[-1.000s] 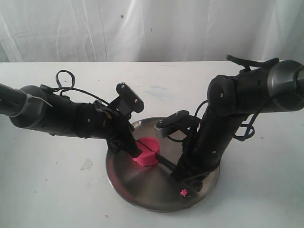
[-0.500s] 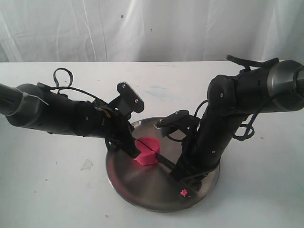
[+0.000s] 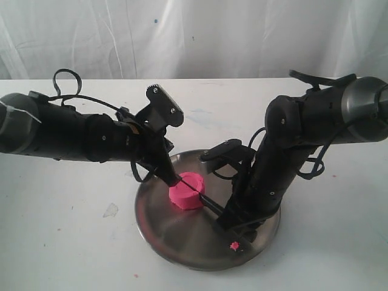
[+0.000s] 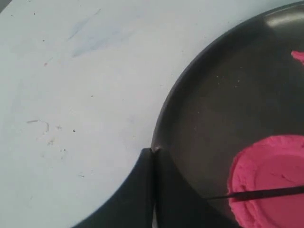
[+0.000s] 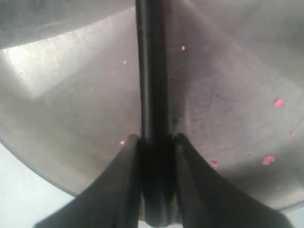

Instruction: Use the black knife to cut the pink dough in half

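Your right gripper (image 3: 233,216) is clamped on the handle of the black knife (image 3: 209,204); in the right wrist view its two fingers (image 5: 128,159) press the handle (image 5: 152,95) from both sides, low over the steel plate (image 5: 71,95). From that grip the blade runs across the top of the pink dough (image 3: 187,191), which sits as a round puck on the plate (image 3: 182,257), a little to the left of its middle in the exterior view. You cannot tell how deep the blade sits in the dough. Your left gripper (image 3: 173,177) reaches in from the other side and points down at the far edge of the dough, right where the knife tip ends. In the left wrist view its fingers (image 4: 137,190) are pressed together with only a thin seam showing, and nothing is visible between them; the thin blade (image 4: 256,193) crosses the dough (image 4: 273,166) and runs up to the edge of one finger. A few pink crumbs (image 5: 278,102) are scattered on the plate near the right gripper. The plate rests on a white table (image 3: 66,242).
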